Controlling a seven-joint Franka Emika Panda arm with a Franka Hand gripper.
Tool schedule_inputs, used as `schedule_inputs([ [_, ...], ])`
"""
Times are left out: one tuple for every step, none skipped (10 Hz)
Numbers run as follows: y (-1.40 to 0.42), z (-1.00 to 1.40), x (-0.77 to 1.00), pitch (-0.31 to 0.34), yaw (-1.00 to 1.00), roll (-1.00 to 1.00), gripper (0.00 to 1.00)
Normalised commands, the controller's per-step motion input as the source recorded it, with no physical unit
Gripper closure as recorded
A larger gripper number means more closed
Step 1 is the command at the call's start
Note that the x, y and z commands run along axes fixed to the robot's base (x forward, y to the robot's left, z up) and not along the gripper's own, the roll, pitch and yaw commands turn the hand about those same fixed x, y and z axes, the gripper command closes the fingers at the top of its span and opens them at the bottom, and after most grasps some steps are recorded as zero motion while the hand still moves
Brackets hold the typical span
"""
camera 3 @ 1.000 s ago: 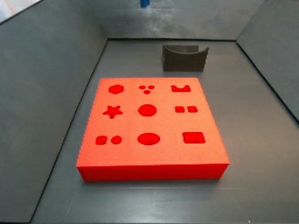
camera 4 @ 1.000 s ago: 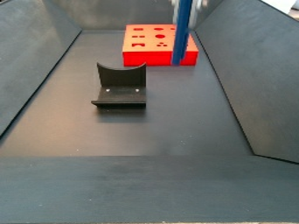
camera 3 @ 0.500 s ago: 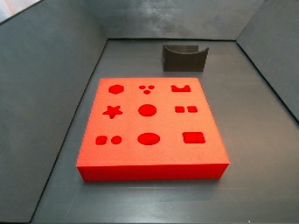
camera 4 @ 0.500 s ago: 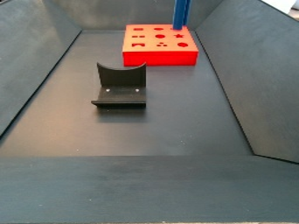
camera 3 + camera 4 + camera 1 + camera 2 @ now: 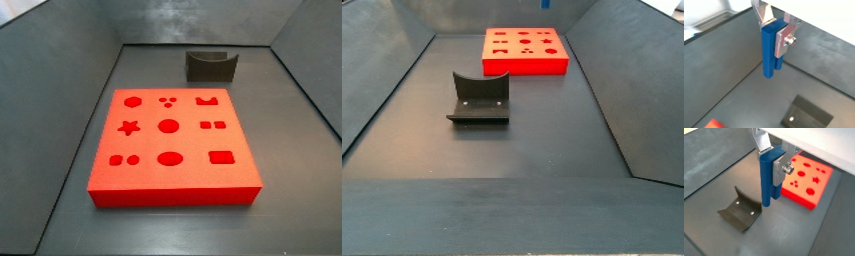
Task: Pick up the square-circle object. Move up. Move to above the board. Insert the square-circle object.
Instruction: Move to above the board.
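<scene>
Change: the square-circle object [image 5: 547, 3] shows only as a blue sliver at the top edge of a side view; half a second ago much more of it hung in view.
Gripper: the gripper [image 5: 776, 31] is clamped on the bar's upper part in both wrist views [image 5: 775, 159], high above the floor.
Peg: slim, smooth, blue, square-edged, hanging upright.
Fixture: the fixture [image 5: 480, 99], dark and seemingly matte.
Board: the board [image 5: 525, 62], flat red slab with star, circle and square holes.
</scene>
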Motion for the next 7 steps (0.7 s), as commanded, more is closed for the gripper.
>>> schedule_inputs([
  [-1.0, 0.13, 0.01, 0.138, 0.43, 0.01, 1.0],
  [-1.0, 0.13, 0.01, 0.079, 0.21, 0.02, 1.0],
  [-1.0, 0.14, 0.01, 0.042, 0.07, 0.02, 1.0],
  [-1.0, 0.14, 0.01, 0.037, 0.02, 0.01, 1.0],
  [-1.0, 0.15, 0.01, 0.039, 0.02, 0.01, 1.0],
  [-1.0, 0.15, 0.01, 0.047, 0.01, 0.0, 1.0],
  [-1.0, 0.16, 0.02, 0.068, 0.01, 0.0, 1.0],
])
